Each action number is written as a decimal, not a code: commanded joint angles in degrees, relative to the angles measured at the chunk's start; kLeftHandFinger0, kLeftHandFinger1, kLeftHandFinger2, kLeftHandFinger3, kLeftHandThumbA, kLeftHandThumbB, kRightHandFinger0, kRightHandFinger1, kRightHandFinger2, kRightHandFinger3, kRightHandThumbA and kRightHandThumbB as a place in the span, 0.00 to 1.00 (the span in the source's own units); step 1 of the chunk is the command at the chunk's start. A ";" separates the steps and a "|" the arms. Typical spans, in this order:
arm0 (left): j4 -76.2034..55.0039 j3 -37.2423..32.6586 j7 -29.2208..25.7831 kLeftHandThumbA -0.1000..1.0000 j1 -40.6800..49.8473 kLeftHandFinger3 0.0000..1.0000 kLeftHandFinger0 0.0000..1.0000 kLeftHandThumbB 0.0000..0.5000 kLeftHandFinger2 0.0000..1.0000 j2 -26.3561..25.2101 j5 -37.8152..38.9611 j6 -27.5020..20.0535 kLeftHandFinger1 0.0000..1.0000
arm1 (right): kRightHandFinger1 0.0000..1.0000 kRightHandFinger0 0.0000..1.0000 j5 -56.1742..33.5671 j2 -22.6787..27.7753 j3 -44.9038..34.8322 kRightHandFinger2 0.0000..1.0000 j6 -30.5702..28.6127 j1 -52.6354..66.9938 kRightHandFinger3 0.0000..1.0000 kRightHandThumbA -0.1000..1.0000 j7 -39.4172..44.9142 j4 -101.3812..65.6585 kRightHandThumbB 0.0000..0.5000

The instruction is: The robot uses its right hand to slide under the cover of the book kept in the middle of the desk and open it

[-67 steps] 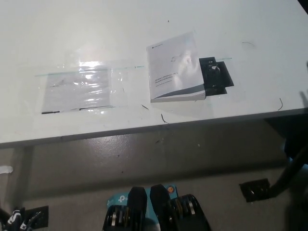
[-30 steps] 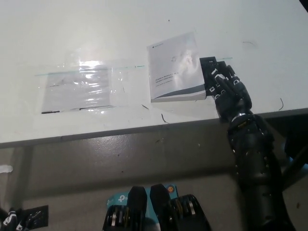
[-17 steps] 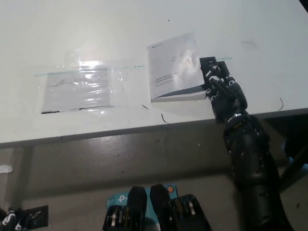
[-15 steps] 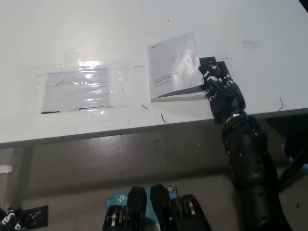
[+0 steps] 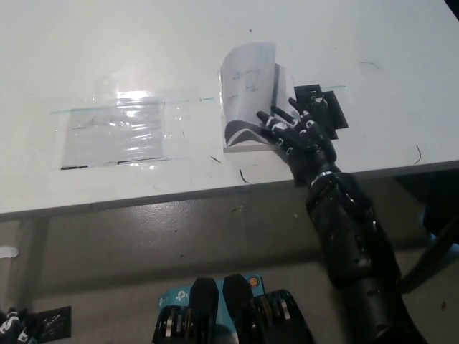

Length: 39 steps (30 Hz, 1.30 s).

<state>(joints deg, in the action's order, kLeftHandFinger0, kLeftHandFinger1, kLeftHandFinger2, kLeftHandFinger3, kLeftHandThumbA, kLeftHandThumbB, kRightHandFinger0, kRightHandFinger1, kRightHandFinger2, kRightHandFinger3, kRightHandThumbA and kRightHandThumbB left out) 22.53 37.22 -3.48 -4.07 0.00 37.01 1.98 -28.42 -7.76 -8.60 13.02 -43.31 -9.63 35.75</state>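
Note:
A white book (image 5: 244, 93) with a grey and black band on its cover lies near the middle of the white desk (image 5: 107, 50). Its cover is lifted and curls up toward the left. My black right hand (image 5: 295, 136) is open, its fingers spread flat and pushed in under the raised cover from the book's right side. My black left hand (image 5: 8, 326) is only a sliver at the bottom left corner, below the desk.
A black flat piece (image 5: 323, 107) lies on the desk just right of the book. A sheet of clear plastic (image 5: 118, 132) is taped to the desk at the left. The desk's front edge (image 5: 215, 193) runs across the middle of the view.
My right hand has moved left from beside the book and slid under its cover. The cover, flat before, now stands curled up toward the left.

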 commanded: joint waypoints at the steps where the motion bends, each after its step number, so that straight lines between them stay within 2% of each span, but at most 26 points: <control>1: -0.45 -0.84 -0.29 0.86 0.01 0.79 0.81 0.55 0.71 -1.21 -0.80 -1.08 0.70 | 0.68 0.66 2.82 0.06 1.79 0.69 1.71 -2.74 0.94 1.00 2.37 -1.11 0.41; 5: 0.24 -1.14 -0.15 0.86 0.08 0.76 0.78 0.58 0.67 -1.50 -1.48 -1.65 0.67 | 0.66 0.63 3.09 0.01 1.62 0.68 1.87 -3.03 0.92 1.00 2.06 -1.40 0.44; 6: -0.22 -1.37 -0.26 0.87 0.33 0.78 0.79 0.55 0.71 -1.38 -1.63 -1.38 0.69 | 0.64 0.58 3.42 0.12 1.82 0.67 1.70 -3.31 0.92 1.00 2.48 -1.34 0.41; 9: -0.55 -1.76 -0.18 0.87 0.68 0.81 0.82 0.58 0.74 -1.30 -1.78 -1.30 0.72 | 0.64 0.58 3.79 0.15 1.98 0.67 2.35 -3.32 0.94 1.00 2.94 -1.77 0.42; 10: -0.69 -1.96 0.05 0.88 0.92 0.81 0.83 0.57 0.75 -1.25 -1.70 -1.26 0.73 | 0.66 0.60 3.91 0.11 1.94 0.68 2.55 -3.16 0.94 1.00 2.93 -2.03 0.43; 13: -0.57 -2.11 0.20 0.88 0.96 0.80 0.83 0.55 0.75 -1.39 -1.26 -1.08 0.73 | 0.63 0.56 4.78 0.03 2.05 0.65 2.10 -4.04 0.90 1.00 2.99 -1.16 0.45; 14: -0.59 -2.17 0.05 0.88 0.94 0.79 0.82 0.57 0.74 -1.33 -1.29 -1.18 0.70 | 0.64 0.56 5.03 0.20 2.59 0.67 1.85 -4.38 0.93 1.00 4.05 -1.21 0.44; 20: -0.78 -2.79 0.54 0.88 1.46 0.82 0.80 0.54 0.75 -1.12 -1.24 -1.22 0.69 | 0.66 0.58 4.79 -0.18 1.66 0.67 1.76 -4.58 0.90 1.00 4.58 -1.77 0.42; 23: -1.49 -3.05 -0.40 0.89 1.43 0.81 0.80 0.55 0.74 -1.12 -1.42 -0.30 0.71 | 0.67 0.59 4.71 -0.25 1.58 0.74 1.94 -5.07 0.93 1.00 4.90 -1.72 0.41; 25: -1.40 -3.11 -0.52 0.89 1.36 0.81 0.79 0.55 0.74 -1.20 -1.53 -0.24 0.71 | 0.69 0.62 4.97 -0.32 1.57 0.75 2.09 -5.28 0.92 1.00 4.67 -1.65 0.41; 27: -1.74 -3.26 -0.57 0.88 1.61 0.80 0.79 0.54 0.74 -1.13 -1.68 0.01 0.71 | 0.68 0.62 5.38 -0.31 1.62 0.74 1.97 -5.16 0.92 1.00 4.52 -1.58 0.42; 28: -1.77 -3.28 -0.55 0.88 1.65 0.79 0.80 0.54 0.74 -1.02 -1.73 -0.17 0.71 | 0.63 0.53 5.61 -0.35 1.72 0.72 2.29 -6.00 0.92 1.00 4.37 -1.55 0.44; 29: -1.78 -3.48 -0.46 0.88 1.77 0.79 0.80 0.54 0.75 -1.05 -1.99 -0.18 0.71 | 0.59 0.49 5.89 -0.48 1.64 0.68 2.37 -6.55 0.91 1.00 3.86 -1.39 0.47; 31: -1.83 -3.79 -0.52 0.88 1.90 0.79 0.80 0.54 0.75 -1.08 -2.44 -0.24 0.71 | 0.56 0.45 6.21 -0.50 1.65 0.65 2.49 -6.82 0.89 1.00 3.90 -1.53 0.48; 33: -1.63 -3.87 -0.50 0.88 1.86 0.78 0.80 0.57 0.76 -1.15 -2.51 -0.33 0.73 | 0.56 0.48 6.90 -0.36 2.32 0.64 2.47 -7.41 0.88 1.00 4.49 -1.44 0.46; 35: -1.68 -4.15 -0.62 0.88 2.02 0.78 0.79 0.55 0.75 -1.25 -2.86 -0.19 0.73 | 0.61 0.54 7.43 -0.05 3.07 0.67 3.31 -7.73 0.92 1.00 5.34 -1.60 0.44; 36: -1.63 -4.12 -0.61 0.89 2.02 0.78 0.79 0.55 0.74 -1.29 -2.79 -0.12 0.71 | 0.63 0.56 8.29 -0.07 3.57 0.69 3.68 -8.36 0.90 1.00 4.75 -1.23 0.45; 39: -2.35 -4.12 -1.13 0.87 1.89 0.76 0.79 0.56 0.72 -1.32 -2.59 0.80 0.70 | 0.60 0.53 9.67 0.43 4.70 0.67 3.70 -8.98 0.87 1.00 4.86 -0.86 0.44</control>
<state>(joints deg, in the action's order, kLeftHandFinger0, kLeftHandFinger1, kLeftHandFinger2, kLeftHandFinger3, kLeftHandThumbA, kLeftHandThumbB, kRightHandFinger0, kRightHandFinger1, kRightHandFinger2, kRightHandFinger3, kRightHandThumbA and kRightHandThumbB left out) 22.03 33.63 -3.59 -2.25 -0.34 35.11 2.45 -21.41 -7.55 -5.49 15.73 -47.74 -6.32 35.59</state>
